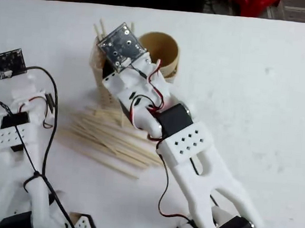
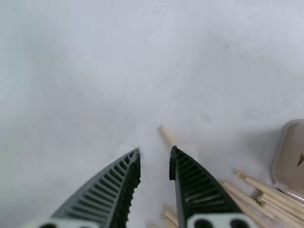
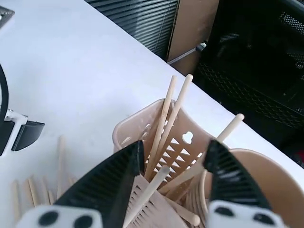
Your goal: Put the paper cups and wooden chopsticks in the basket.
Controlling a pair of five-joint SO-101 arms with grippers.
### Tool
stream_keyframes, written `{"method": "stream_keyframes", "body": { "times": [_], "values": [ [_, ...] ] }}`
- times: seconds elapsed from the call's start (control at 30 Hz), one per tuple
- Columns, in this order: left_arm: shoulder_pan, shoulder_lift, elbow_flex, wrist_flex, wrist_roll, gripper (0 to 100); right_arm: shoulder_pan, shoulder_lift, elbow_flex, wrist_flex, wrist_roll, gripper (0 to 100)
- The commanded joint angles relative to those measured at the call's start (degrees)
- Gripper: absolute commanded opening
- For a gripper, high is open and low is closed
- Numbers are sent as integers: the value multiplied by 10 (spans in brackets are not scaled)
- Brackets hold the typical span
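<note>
A beige slotted basket (image 1: 103, 86) stands at the back of the table with several wooden chopsticks (image 3: 167, 114) upright in it. Brown paper cups stand stacked inside the basket, at its right side. Loose chopsticks (image 1: 113, 140) lie in a pile in front of the basket. My right gripper (image 3: 173, 154) hangs open just over the basket (image 3: 128, 126), with one fingertip at each side of the standing sticks and the cups (image 3: 266, 190) beside them. My left gripper (image 2: 155, 159) is open low over the bare table, and one stick's tip (image 2: 166, 135) lies just beyond its fingertips.
The right arm (image 1: 192, 149) stretches across the chopstick pile from the front right. The left arm (image 1: 13, 135) with its black cable stands at the front left. The white table (image 1: 259, 101) lies bare to the right. A dark crate (image 3: 256, 57) sits past the table's far edge.
</note>
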Motion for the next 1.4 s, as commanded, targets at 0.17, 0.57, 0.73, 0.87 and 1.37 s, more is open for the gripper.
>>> {"method": "stream_keyframes", "body": {
  "times": [0.17, 0.57, 0.73, 0.87, 1.37],
  "values": [
    [0, 0, -3, -11, 4, 121, 0, -26, -5, 17, -7, 244],
    [0, 0, -3, -11, 4, 121, -36, -13, 14, 40, -7, 244],
    [0, 0, -3, -11, 4, 121, -36, 8, 14, 31, -7, 244],
    [0, 0, -3, -11, 4, 121, -35, 7, 11, 29, -7, 244],
    [-28, -6, -11, -6, -3, 121, -16, -191, -1, 195, -3, 243]
  ]
}}
